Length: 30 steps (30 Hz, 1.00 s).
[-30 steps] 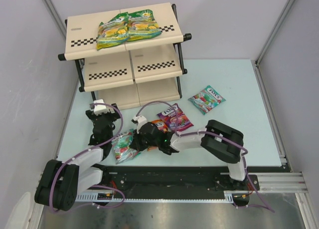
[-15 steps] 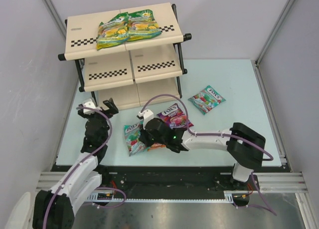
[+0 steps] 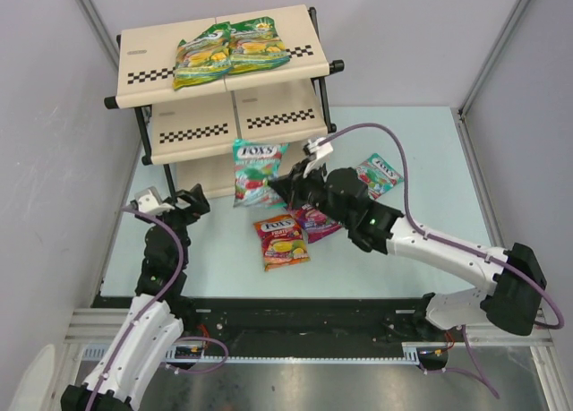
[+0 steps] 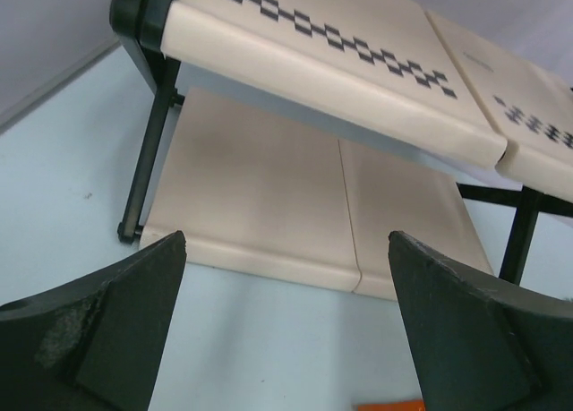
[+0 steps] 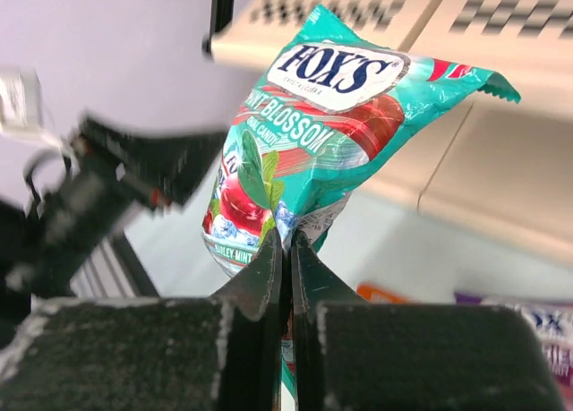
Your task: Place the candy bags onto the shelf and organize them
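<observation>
At 12 o'clock on shelf (image 3: 143, 66), done with two green bags (image 3: 228, 48); pinching teal bag (image 5: 304, 133) in right gripper (image 5: 286, 250) at shelf's 6 o'clock, left gripper (image 4: 286, 277) spread empty; leaves three loose bags (image 3: 281, 240) on table (image 3: 430, 205)

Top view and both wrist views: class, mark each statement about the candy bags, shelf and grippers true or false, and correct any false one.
1. Two green-yellow bags lie on the top tier of the shelf. True.
2. The right gripper is open and empty. False: it is shut on a teal bag.
3. The left gripper is open, holding nothing. True.
4. The red-orange bag lies on the middle tier. False: it lies on the table.
</observation>
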Tool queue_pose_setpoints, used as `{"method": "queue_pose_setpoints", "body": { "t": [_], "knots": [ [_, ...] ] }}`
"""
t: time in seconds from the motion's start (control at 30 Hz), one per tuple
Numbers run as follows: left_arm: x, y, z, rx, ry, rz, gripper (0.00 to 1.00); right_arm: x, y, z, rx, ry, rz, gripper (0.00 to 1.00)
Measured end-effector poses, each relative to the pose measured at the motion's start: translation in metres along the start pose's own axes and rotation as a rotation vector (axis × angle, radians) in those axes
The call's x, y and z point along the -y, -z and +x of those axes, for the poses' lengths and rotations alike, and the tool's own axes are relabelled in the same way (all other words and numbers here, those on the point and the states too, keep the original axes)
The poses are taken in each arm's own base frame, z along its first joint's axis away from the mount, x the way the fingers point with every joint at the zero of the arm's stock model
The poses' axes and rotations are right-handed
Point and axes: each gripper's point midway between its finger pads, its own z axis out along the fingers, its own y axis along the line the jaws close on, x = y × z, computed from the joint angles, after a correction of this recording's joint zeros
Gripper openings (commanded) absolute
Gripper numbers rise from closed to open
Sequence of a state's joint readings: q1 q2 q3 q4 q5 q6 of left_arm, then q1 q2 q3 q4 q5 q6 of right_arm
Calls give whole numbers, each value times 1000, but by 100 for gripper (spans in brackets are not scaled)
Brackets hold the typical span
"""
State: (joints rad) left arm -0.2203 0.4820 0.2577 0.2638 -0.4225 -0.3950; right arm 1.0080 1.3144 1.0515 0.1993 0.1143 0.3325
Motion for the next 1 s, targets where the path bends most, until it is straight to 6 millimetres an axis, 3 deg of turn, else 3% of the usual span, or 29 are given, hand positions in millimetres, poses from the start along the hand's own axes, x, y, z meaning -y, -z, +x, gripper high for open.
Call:
{"method": "queue_pose_setpoints", "body": {
  "t": [0.13,0.23,0.37,0.57,0.8,1.0],
  "knots": [
    [-3,3,16,-46,1,2,100,22,-18,-24,75,-29,-11,0],
    [-2,4,21,-65,4,14,100,32,-40,-22,70,-39,-23,0],
    [1,5,24,-75,9,31,100,31,-76,-18,50,-37,-63,0],
    [4,5,24,-76,12,47,100,19,-116,-28,74,-32,-146,0],
    [6,6,25,-80,15,65,100,8,-150,-45,147,-38,-211,0],
    [9,6,23,-71,20,78,100,17,-174,-38,168,-38,-227,0]
  ]
}}
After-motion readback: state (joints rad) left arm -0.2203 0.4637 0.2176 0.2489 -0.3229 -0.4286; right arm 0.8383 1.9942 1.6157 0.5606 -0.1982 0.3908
